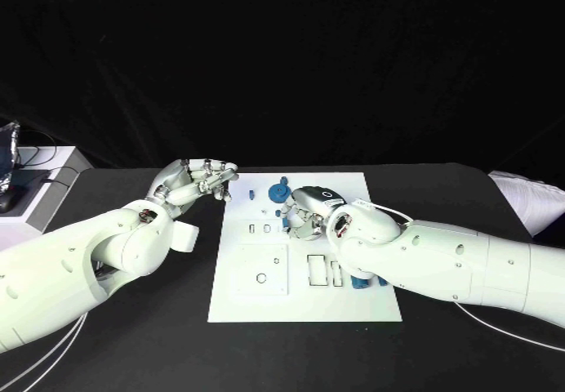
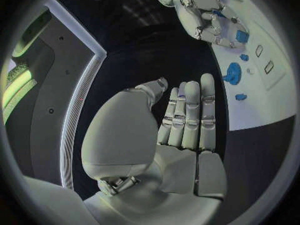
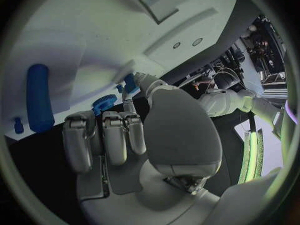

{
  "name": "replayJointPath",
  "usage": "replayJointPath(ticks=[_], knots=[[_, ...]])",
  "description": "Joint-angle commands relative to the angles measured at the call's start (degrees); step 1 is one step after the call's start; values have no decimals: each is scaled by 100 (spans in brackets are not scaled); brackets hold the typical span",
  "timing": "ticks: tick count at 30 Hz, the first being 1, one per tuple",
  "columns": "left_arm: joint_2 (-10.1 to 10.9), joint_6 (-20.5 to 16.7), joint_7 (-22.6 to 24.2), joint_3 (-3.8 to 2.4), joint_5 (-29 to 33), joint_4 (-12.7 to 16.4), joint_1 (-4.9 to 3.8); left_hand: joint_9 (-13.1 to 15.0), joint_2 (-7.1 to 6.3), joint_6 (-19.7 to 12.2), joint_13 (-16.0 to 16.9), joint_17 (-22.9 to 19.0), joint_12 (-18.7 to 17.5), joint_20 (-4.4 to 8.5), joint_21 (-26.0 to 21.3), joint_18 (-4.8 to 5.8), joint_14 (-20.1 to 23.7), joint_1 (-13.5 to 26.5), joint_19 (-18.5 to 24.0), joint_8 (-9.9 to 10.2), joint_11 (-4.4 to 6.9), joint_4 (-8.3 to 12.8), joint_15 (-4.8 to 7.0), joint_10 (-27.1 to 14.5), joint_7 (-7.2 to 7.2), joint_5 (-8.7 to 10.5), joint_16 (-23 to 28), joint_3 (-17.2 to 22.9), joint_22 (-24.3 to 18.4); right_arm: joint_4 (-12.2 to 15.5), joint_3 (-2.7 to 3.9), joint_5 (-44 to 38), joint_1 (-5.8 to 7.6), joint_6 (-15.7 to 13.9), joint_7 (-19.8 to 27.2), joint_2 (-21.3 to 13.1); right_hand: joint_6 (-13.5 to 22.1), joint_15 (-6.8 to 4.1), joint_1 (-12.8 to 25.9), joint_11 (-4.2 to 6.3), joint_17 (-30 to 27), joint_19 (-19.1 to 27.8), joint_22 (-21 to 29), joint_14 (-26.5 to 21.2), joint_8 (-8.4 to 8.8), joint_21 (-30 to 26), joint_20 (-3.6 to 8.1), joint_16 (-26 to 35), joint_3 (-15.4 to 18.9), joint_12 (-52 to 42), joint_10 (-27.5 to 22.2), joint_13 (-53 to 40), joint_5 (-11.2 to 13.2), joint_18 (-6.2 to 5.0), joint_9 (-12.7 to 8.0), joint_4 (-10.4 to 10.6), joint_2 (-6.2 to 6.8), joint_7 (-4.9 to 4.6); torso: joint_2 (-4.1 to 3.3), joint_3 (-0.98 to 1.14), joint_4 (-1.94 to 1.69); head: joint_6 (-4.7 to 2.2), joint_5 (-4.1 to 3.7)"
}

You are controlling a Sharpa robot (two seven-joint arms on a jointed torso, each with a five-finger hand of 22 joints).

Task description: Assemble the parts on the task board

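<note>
we see the task board, a flat white plate lying in the middle of the black table; it looks rigid and broad enough that we judge it will stay put under light pressing, though a sideways shove near an edge could slide it on the smooth tabletop. bare table lies open on the near side of it, with little room toward the far edge.

our right hand is over the board's upper middle, fingers curled down, and in the right wrist view the fingertips are beside a small blue part, clear of the plate. our left hand hovers just off the board's left edge, fingers together and loosely curled, holding nothing.

the blue gear sits near the far edge; it reads as hard, light plastic, best taken by its toothed rim. the blue cylinder lies by our right forearm, smooth and likely to roll, so we would grip it across its middle. the small blue peg beside the gear is tiny and slippery; we would want a fingertip pinch. the right forearm crowds the board's right side, leaving less clearance there.
</note>
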State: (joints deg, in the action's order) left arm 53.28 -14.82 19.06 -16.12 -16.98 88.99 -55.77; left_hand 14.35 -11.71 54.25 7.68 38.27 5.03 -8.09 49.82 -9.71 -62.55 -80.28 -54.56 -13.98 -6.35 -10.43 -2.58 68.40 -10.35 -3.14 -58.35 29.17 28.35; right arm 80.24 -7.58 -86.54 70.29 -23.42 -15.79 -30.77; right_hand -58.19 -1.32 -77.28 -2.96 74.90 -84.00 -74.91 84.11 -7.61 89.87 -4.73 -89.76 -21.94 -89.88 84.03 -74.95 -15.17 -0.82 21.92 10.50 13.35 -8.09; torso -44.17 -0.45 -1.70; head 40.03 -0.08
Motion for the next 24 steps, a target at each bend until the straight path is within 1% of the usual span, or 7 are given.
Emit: replayJointPath(ticks=[1, 8, 11, 17, 21, 23, 24], knots=[[-5, 97, 29, -5, -3, 12, 4, 9, 2, -51, 10, -5, -29, 4, 20, -79, -39, 67, -36, -17, -9, 28, 14, -31, 4, 15, -33, 9, 5, 1, -1, -74, -4, 57, -24, 6, 60, 50, 26, -54, 1510, -600, -1509, 589, 33, 13, -29, -24, 45, -12, 597, -1505, 33, 82, -10, -3, 36, -8, -2, -1, 2, 9, -5], [-6, 100, 23, -5, -3, 9, 4, 9, 2, -51, 10, -5, -29, 4, 20, -79, -39, 67, -36, -17, -9, 28, 14, -31, 4, 15, -33, 9, 5, 11, -2, -74, -4, -121, -21, -11, 185, 97, 29, -99, 1510, -600, -1509, 589, 107, 13, -73, -24, 143, -12, 597, -1505, 64, 82, -48, 33, 66, -59, 0, 1, -2, 9, -10], [-4, 100, 22, -5, -3, 8, 4, 9, 2, -51, 10, -5, -29, 4, 20, -79, -39, 67, -36, -17, -9, 28, 14, -31, 4, 15, -33, 9, 5, 27, -2, -63, -4, -210, 2, -25, 271, 133, 21, -131, 1510, -600, -1509, 589, 162, 13, -111, -24, 271, -12, 597, -1505, 209, 82, -75, 81, 69, -90, -1, 1, -1, 8, -12], [-7, 103, 10, -5, -6, 0, 4, 10, 0, -54, 9, -7, -29, 3, 24, -79, -36, 70, -33, -16, -11, 29, 13, -33, 2, 15, -37, 8, 6, 118, -2, -38, -5, -422, 62, -78, 446, 189, -12, -181, 1510, -600, -1509, 589, 282, 13, -172, -24, 767, 74, 519, -1432, 571, 82, -126, 299, 59, -143, -1, 3, -4, 5, -14], [-10, 126, -76, -5, -81, -14, 4, 7, -20, -80, 8, -14, -34, 0, 28, -77, -26, 98, -25, -2, -17, 17, 7, -47, 0, 16, -44, -8, 7, 284, 1, -6, -4, -575, 115, -193, 470, 209, -118, -201, 1510, -600, -1509, 589, 316, 13, -194, -24, 1068, 71, 521, -1434, 594, 82, -138, 463, 19, -161, 6, 2, 4, 8, -3], [-13, 124, -151, -5, -148, -21, 4, 6, -35, -108, 34, -23, 21, -1, 32, -79, -17, 138, -13, 9, 3, -1, 15, 26, 17, 16, -59, -38, 7, 387, 9, 19, 5, -651, 156, -274, 468, 209, -134, -201, 1510, -600, -1509, 589, 318, 13, -196, -24, 1119, 69, 523, -1436, 585, 82, -139, 500, 16, -161, 11, 4, 11, 7, 10], [-16, 124, -196, -5, -183, -25, 4, 6, -42, -122, 51, -26, 55, 1, 33, -80, -16, 148, -10, 15, 15, -4, 23, 67, 24, 16, -66, -53, 7, 429, 13, 41, 13, -692, 181, -310, 465, 211, -145, -202, 1510, -600, -1509, 589, 323, 13, -198, -24, 1218, 65, 526, -1438, 591, 82, -140, 571, 17, -162, 11, 4, 12, 5, 13]])
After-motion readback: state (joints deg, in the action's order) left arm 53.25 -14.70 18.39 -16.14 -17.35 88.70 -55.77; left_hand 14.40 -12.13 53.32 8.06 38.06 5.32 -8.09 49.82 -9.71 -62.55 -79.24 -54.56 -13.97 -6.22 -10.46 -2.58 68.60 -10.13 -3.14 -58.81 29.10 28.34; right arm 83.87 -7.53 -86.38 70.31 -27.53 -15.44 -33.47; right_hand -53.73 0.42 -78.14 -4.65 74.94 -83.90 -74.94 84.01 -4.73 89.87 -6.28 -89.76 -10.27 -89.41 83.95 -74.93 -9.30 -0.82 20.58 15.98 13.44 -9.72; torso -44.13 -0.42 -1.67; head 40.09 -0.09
